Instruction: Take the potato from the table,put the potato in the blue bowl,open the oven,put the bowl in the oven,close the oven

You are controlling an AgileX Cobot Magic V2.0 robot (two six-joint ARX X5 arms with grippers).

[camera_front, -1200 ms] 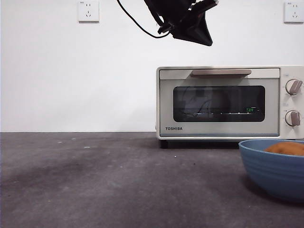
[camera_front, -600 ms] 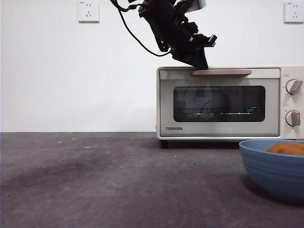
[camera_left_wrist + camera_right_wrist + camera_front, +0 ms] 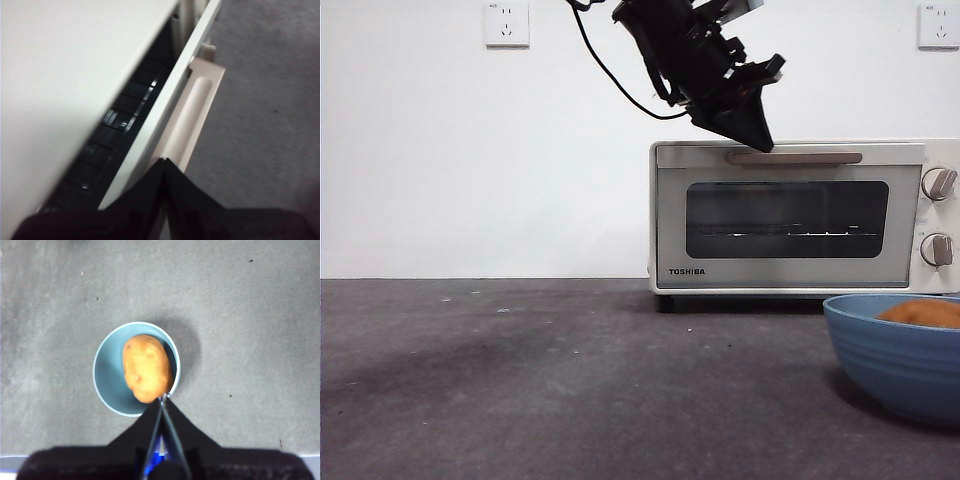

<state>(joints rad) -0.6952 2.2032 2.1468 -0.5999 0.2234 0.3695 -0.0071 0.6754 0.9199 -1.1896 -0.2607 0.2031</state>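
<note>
left gripper (image 3: 760,140) down on handle (image 3: 794,158), oven (image 3: 800,215) door ajar

Potato (image 3: 146,368) in blue bowl (image 3: 109,377) on table (image 3: 570,380), oven (image 3: 800,215) door ajar

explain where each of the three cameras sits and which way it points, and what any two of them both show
Front view: low at table height, looking level across the table at the oven; the left gripper comes in from above at the handle.
Left wrist view: on the left arm, looking down along the oven's top front edge; its own shut jaws show, door ajar.
Right wrist view: high over the table, looking straight down on the blue bowl holding the potato; right gripper jaws shut.
Shared: front and left wrist show the handle; front and right wrist show bowl and potato.
</note>
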